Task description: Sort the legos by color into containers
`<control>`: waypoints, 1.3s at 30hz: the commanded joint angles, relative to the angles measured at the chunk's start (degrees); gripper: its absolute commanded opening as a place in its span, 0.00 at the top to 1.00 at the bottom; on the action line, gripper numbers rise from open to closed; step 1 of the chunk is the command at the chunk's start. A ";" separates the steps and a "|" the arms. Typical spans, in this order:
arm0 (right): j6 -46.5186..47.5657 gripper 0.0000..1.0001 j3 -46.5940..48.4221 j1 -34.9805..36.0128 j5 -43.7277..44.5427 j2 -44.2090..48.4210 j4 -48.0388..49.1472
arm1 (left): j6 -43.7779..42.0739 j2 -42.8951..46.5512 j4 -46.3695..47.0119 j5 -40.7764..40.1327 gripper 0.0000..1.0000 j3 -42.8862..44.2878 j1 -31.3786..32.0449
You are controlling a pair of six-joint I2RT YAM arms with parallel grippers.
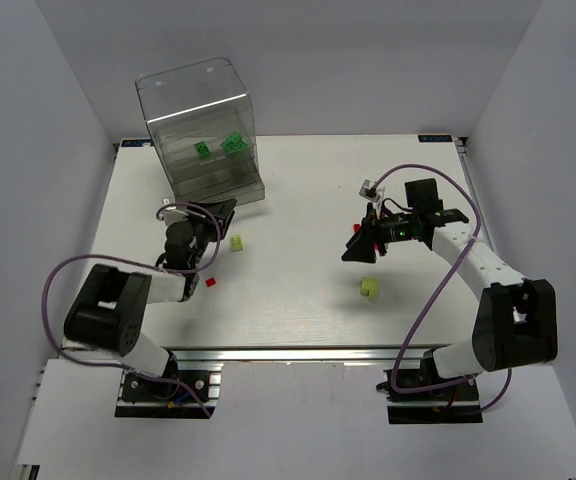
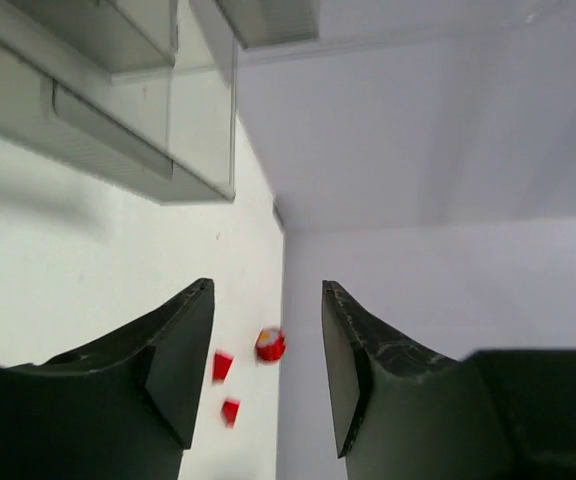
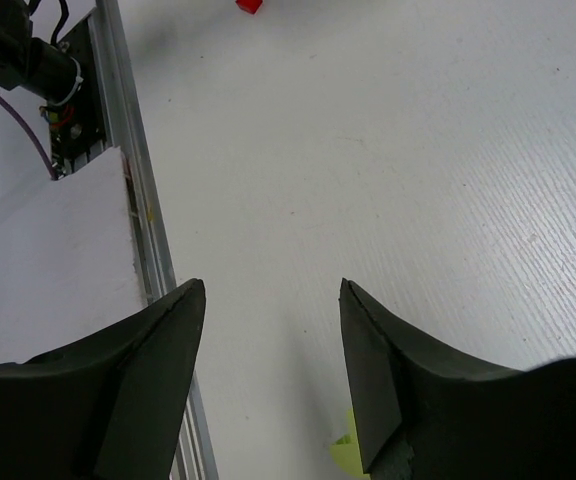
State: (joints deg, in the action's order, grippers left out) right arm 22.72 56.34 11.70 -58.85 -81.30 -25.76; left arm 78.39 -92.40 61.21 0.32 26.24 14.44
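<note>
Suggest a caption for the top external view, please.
Left gripper and right gripper open; green legos in clear cabinet, yellow-green legos and red lego loose outside.

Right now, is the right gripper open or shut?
Open. The right gripper has its fingers wide apart in the wrist view, only table between them.

Clear drawer cabinet (image 1: pixel 193 92), green legos (image 1: pixel 233 143) inside, yellow-green lego (image 1: pixel 237 241) and red lego (image 1: pixel 210 283) outside
</note>
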 commanded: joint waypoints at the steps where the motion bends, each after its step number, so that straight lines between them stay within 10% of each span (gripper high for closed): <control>1: 2.15 0.39 1.32 -0.10 0.75 -0.44 -1.05 | -5.07 12.45 -20.70 4.78 0.44 -1.72 0.24; 10: 2.86 0.41 -2.89 0.33 8.39 5.18 5.80 | -29.38 41.50 -63.17 0.74 0.56 1.35 -0.81; 14: -0.21 0.26 -4.65 0.34 14.88 7.64 10.54 | -41.02 45.55 -70.60 4.42 0.38 5.83 -0.81; 22: -14.10 0.11 -7.21 -1.32 36.25 13.09 20.57 | -49.03 32.58 -85.53 6.72 0.41 16.90 0.15; 39: -15.69 0.18 -6.85 -3.53 34.07 16.43 19.52 | -43.85 3.38 -92.50 -14.72 0.31 35.28 11.31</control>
State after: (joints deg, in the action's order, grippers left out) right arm 7.79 49.69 8.58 -24.18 -67.31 -8.78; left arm 32.88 -87.53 -30.11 -7.05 59.18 23.68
